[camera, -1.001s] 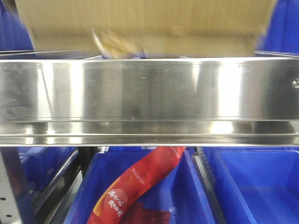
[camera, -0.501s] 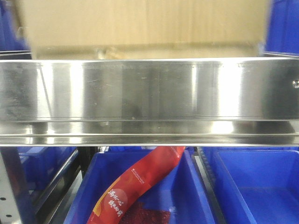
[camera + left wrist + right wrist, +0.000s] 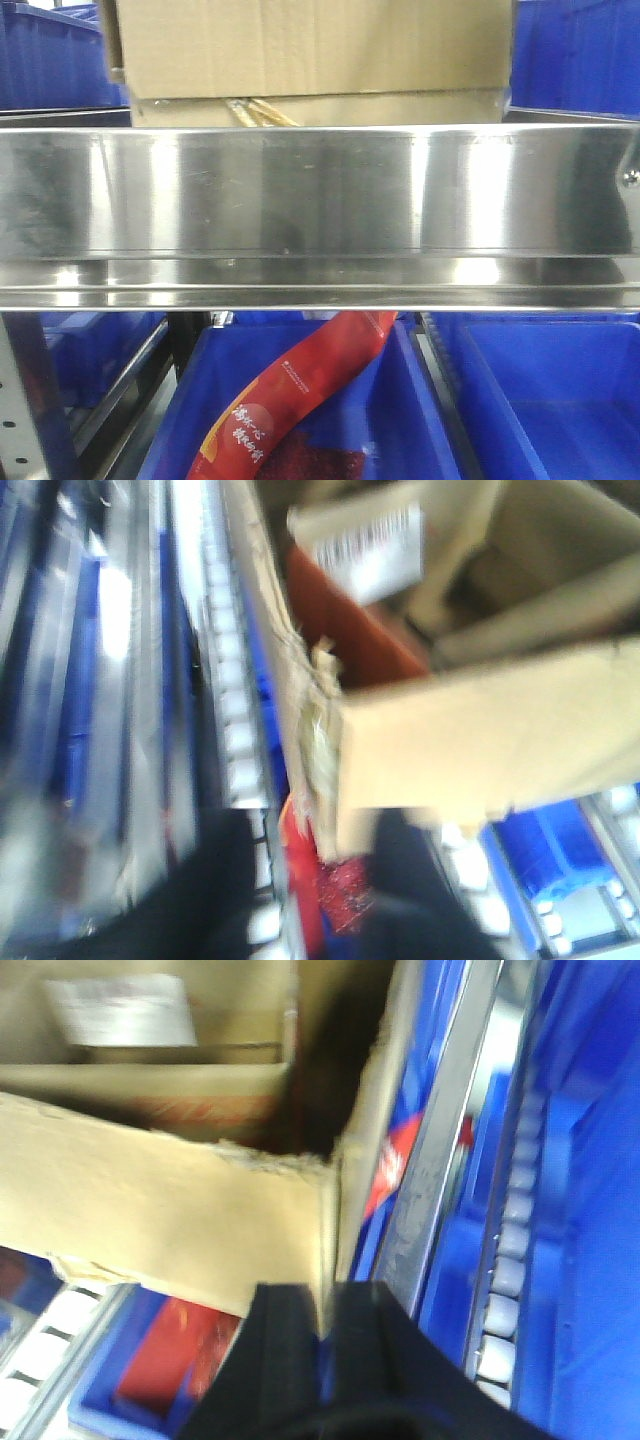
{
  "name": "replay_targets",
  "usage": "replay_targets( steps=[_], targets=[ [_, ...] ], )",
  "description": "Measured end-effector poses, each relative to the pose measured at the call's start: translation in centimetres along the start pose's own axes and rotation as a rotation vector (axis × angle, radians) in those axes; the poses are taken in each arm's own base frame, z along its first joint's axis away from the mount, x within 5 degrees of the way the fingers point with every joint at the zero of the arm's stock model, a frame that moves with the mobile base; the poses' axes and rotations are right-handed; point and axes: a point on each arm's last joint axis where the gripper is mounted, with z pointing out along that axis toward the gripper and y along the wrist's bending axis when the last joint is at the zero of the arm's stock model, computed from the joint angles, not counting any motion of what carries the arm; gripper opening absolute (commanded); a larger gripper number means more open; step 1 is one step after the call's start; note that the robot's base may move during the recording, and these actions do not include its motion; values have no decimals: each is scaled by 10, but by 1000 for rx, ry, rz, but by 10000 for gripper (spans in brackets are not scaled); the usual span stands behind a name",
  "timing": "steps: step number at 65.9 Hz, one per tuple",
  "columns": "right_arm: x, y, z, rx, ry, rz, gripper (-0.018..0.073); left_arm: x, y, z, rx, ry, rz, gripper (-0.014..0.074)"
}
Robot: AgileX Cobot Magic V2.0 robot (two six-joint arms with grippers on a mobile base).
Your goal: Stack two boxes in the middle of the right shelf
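Observation:
In the front view a tall brown box sits on a thin flat box with peeling yellowish tape. Both stand behind the broad steel lip of the right shelf middle. No gripper shows in this view. My right gripper is shut on the corner wall of the open-topped box. In the blurred left wrist view my left gripper has its dark fingers wide apart. The frayed edge of the box hangs in the gap between them.
Below the shelf stand blue bins; one holds a red snack bag. A perforated upright rises at the lower left. More blue bins flank the boxes. A white roller rail runs beside the right gripper.
The boxes have moved back, away from the camera and deeper onto the shelf. They now look narrower and sharp instead of blurred.

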Motion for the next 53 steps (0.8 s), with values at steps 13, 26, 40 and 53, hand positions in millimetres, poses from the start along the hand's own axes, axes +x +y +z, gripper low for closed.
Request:
replay_targets(
  steps=[13, 26, 40, 53],
  targets=[
    [46, 2, -15, 25, -89, -12, -151, 47, 8, -17, 23, -98, 13, -111],
    [109, 2, -28, 70, -228, -56, -151, 108, 17, -30, 61, -275, 29, -111],
    [178, 1, -36, 118, -367, -80, -151, 179, 24, -31, 105, -457, 42, -111],
    [204, 1, -42, 139, -464, -82, -151, 221, 29, -29, 124, -538, 43, -111]
  ],
)
